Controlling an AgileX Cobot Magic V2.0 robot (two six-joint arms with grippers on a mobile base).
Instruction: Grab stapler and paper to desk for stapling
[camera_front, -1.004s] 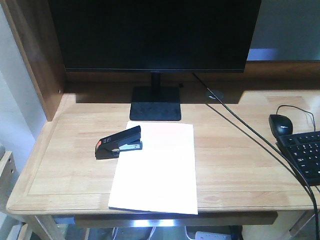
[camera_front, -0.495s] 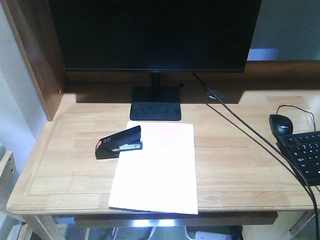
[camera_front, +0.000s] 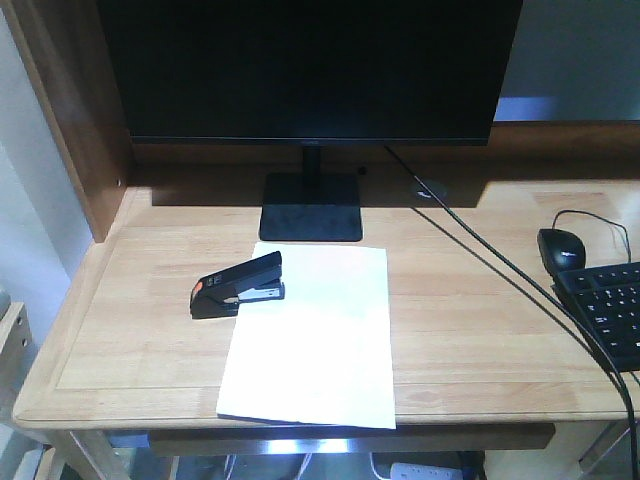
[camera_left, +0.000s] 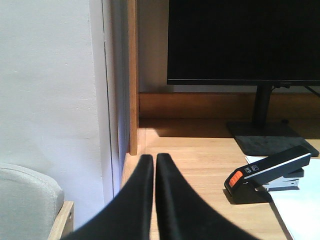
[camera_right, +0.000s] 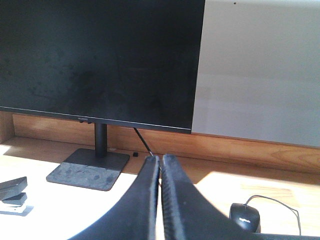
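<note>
Black stapler: the stapler (camera_front: 238, 285) lies on the desk (camera_front: 480, 330) left of centre, orange end to the left, its right end over the top-left corner of the paper (camera_front: 310, 340); the left wrist view shows it (camera_left: 270, 172) resting there with nothing gripping it.
Paper: 1 white sheet flat on the desk in front of the monitor stand (camera_front: 311, 206), its near edge at the desk's front rim.
Contact: stapler and paper touch at that corner; whether the corner sits inside the stapler's mouth or only under it, I cannot tell.
Left gripper: the left gripper (camera_left: 154, 165) is clenched with its 2 fingers pressed together, empty, held level in front of the desk, apart from the stapler.
Right gripper: the right gripper (camera_right: 161, 165) is likewise pinched closed and empty, pointing toward the monitor (camera_right: 100, 60), with the mouse (camera_right: 245, 216) off to its right.
Surroundings: keyboard (camera_front: 612, 312) and mouse sit at the desk's right edge, well apart from the paper.
Done: both task items appear delivered to the desk and let go.
Left: judging from this, only the pressing of a staple, if the task wants it; no staple is visible on the sheet.
</note>
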